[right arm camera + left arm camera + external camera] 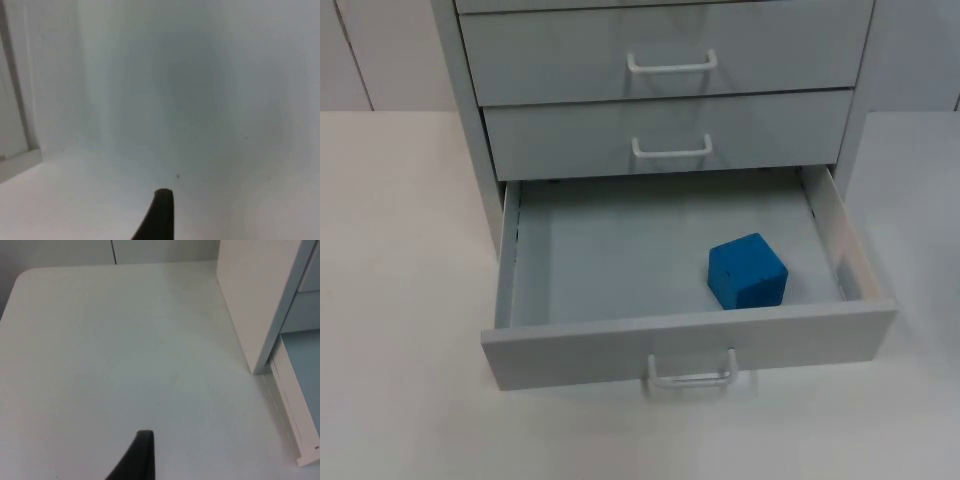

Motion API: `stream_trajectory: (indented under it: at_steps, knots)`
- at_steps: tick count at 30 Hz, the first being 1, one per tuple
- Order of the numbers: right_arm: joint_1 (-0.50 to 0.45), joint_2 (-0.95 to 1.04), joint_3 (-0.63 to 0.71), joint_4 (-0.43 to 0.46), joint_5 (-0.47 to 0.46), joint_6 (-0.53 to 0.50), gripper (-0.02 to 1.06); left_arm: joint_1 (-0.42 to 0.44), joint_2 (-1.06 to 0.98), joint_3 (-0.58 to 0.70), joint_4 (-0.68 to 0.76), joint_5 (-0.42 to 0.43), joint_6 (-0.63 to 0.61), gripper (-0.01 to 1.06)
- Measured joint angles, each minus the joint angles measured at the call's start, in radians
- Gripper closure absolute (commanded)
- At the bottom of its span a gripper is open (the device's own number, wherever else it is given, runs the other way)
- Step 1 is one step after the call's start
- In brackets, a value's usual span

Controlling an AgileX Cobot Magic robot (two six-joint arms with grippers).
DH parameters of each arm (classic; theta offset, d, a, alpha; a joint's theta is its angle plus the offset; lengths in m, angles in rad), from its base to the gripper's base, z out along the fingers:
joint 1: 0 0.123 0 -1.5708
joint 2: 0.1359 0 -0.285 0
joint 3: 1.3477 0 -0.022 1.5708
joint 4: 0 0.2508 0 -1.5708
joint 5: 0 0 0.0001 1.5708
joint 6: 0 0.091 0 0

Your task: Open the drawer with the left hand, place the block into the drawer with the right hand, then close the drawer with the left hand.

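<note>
While the bottom drawer (690, 345) stood pulled open, the blue block (747, 271) lay inside it; I cannot tell either gripper's opening

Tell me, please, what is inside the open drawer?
The open drawer holds one blue block, resting on the floor near the front right. The strip of floor just behind the front panel is hidden. The two drawers above are shut, so their contents cannot be seen.

Light: even, soft, bright, no glare | Shadows: faint beneath the open drawer (690, 345) front on the table (400, 300) | Focus: top view slightly soft; right wrist view hazy and washed out beyond its claw
</note>
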Motion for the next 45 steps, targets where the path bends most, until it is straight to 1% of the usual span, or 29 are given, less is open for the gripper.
stream_trajectory:
  at_steps: [3, 9, 17, 20, 21, 23, 24, 27, 30, 32, 33, 35, 39, 41, 45]
  knots:
    - [-0.023, -0.062, 0.000, 0.010, 0.018, -0.012, 0.26, 0.000, 0.000, 0.000, -0.006, 0.000, 0.000, 0.00]
    - [-0.025, -0.176, 0.000, 0.015, 0.070, -0.016, 0.26, 0.000, 0.000, 0.000, -0.006, 0.000, 0.000, 0.00]
    - [-0.025, -0.314, 0.000, 0.017, 0.081, -0.018, 0.26, 0.000, 0.000, 0.000, -0.006, 0.000, 0.000, 0.00]
    - [-0.030, -0.325, -0.002, 0.032, 0.078, -0.032, 0.26, 0.000, 0.000, 0.000, -0.006, 0.000, 0.000, 0.00]
    - [-0.038, -0.327, -0.002, 0.056, 0.070, -0.047, 0.26, 0.000, 0.000, 0.000, -0.006, 0.000, 0.000, 0.00]
    - [-0.068, -0.327, -0.002, 0.150, 0.035, -0.105, 0.26, 0.000, 0.000, 0.000, -0.006, 0.000, 0.000, 0.00]
    - [-0.068, -0.327, -0.002, 0.150, 0.035, -0.105, 0.26, 0.000, 0.000, 0.000, -0.006, 0.000, 0.000, 0.00]
    - [-0.119, -0.327, 0.000, 0.249, -0.012, -0.197, 0.26, 0.000, 0.000, 0.000, -0.006, 0.000, 0.000, 0.00]
    - [-0.144, -0.327, 0.000, 0.262, -0.010, -0.235, 0.26, 0.000, 0.000, 0.000, -0.006, 0.000, 0.000, 0.00]
    - [-0.162, -0.327, 0.000, 0.266, 0.018, -0.275, 0.26, 0.000, 0.000, 0.000, -0.006, 0.000, 0.000, 0.00]
    - [-0.163, -0.327, 0.000, 0.269, 0.048, -0.303, 0.26, 0.000, 0.000, 0.000, -0.006, 0.000, 0.000, 0.00]
    - [-0.165, -0.327, 0.000, 0.269, 0.057, -0.312, 0.26, 0.000, 0.000, 0.000, -0.006, 0.000, 0.000, 0.00]
    - [-0.165, -0.327, 0.000, 0.269, 0.096, -0.377, 0.26, 0.000, 0.000, 0.000, -0.006, 0.000, 0.000, 0.00]
    - [-0.165, -0.327, 0.000, 0.262, 0.107, -0.386, 0.26, 0.000, 0.000, 0.000, -0.006, 0.000, 0.000, 0.00]
    - [-0.165, -0.327, 0.000, 0.234, 0.160, -0.396, 0.26, 0.000, 0.000, 0.000, -0.006, 0.000, 0.000, 0.00]
